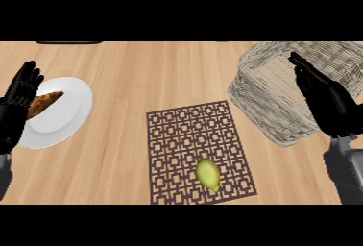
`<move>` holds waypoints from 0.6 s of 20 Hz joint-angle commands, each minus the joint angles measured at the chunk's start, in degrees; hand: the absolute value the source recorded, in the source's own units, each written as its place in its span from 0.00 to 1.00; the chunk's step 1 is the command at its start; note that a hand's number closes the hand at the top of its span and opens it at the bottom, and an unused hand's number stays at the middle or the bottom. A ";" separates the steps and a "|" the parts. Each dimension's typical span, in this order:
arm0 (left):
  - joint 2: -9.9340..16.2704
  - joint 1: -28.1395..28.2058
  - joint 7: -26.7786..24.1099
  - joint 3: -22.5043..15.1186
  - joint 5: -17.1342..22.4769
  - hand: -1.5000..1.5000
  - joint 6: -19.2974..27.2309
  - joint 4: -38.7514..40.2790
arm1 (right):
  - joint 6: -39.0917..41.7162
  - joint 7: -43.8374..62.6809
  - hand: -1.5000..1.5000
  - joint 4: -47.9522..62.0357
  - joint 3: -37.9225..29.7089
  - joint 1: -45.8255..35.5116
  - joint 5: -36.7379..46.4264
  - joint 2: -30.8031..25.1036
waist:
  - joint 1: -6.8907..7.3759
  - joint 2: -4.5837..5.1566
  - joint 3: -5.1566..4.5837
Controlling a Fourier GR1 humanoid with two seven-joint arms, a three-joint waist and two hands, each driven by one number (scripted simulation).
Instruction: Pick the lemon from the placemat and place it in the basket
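A yellow-green lemon (208,174) lies on the near part of a brown lattice placemat (196,137) in the middle of the counter. A pale wicker basket (269,103) stands at the back right, tilted in view, with nothing showing inside. My right hand (327,101) is open with fingers straight and pointing up, in front of the basket's right side, well apart from the lemon. My left hand (16,103) is open at the left edge, fingers up, resting over the plate's left rim.
A white plate (60,115) with a brown piece of bread (44,102) sits at the left. Bare wooden counter (120,158) lies between the plate and the placemat, and behind the placemat.
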 commanded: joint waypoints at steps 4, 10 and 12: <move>-4.18 -1.12 2.15 -5.16 -1.18 0.50 -0.73 -2.42 | 10.47 -23.15 1.00 -7.58 5.70 2.68 3.50 3.68 | 0.15 1.12 1.12; -5.44 -0.26 3.48 -8.26 -0.06 0.50 -3.94 -2.12 | 15.75 -43.81 0.00 -17.64 20.62 3.82 16.21 8.48 | 0.99 1.04 1.21; -5.63 1.90 3.29 -8.34 0.13 0.50 -3.92 -2.15 | 9.56 -49.04 0.00 -18.54 24.12 10.81 25.37 9.85 | -0.32 0.57 1.14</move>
